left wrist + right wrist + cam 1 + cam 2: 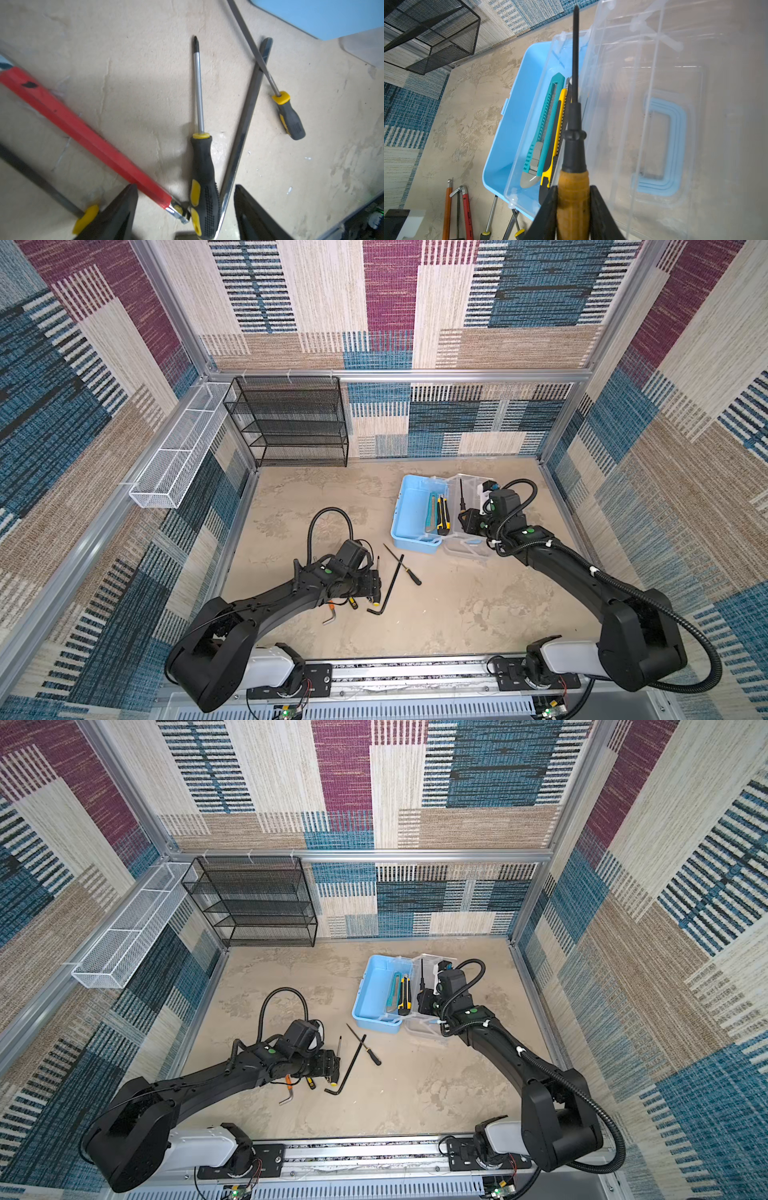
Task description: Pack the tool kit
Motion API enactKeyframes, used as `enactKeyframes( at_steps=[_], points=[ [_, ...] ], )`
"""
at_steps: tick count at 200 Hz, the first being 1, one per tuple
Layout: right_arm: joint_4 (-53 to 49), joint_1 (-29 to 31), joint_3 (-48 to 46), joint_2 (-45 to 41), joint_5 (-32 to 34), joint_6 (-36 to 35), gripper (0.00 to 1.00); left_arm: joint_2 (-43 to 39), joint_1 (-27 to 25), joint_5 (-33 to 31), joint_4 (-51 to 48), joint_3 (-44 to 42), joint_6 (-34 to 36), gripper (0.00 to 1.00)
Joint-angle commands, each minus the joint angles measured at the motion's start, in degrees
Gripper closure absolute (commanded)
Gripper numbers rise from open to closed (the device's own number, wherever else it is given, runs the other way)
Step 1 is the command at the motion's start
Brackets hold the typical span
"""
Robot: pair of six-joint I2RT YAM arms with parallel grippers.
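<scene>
The light blue tool kit box stands open at the right, its clear lid with the blue handle lying flat beside it. A clear tray in the box holds a teal utility knife and a yellow-black one. My right gripper is shut on an orange-handled screwdriver, its black shaft pointing along the tray's edge. My left gripper is open low over a black-yellow screwdriver, whose handle lies between the fingers beside a long hex key.
A smaller screwdriver crosses the long hex key's tip. A red-handled tool lies by the left gripper, and a small silver hex key nearer the front. A black mesh rack and white wire basket line the back left.
</scene>
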Motion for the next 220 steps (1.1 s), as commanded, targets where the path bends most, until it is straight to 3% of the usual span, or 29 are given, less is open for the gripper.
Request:
enactKeyframes(
  at_steps=[1, 189, 220],
  points=[
    [1.3, 0.0, 0.1, 0.1, -0.3, 0.9, 0.7, -0.7, -0.1, -1.9, -1.4, 0.7, 1.3, 0.23],
    [1.7, 0.0, -1.9, -3.1, 1.2, -0.6, 0.59, 4.6, -3.2, -2.9, -3.1, 4.6, 2.7, 0.33],
    [3.5, 0.0, -3.5, -7.0, 3.4, -0.9, 0.44, 5.9, -3.5, -3.6, -4.5, 5.4, 3.0, 0.37]
  ],
)
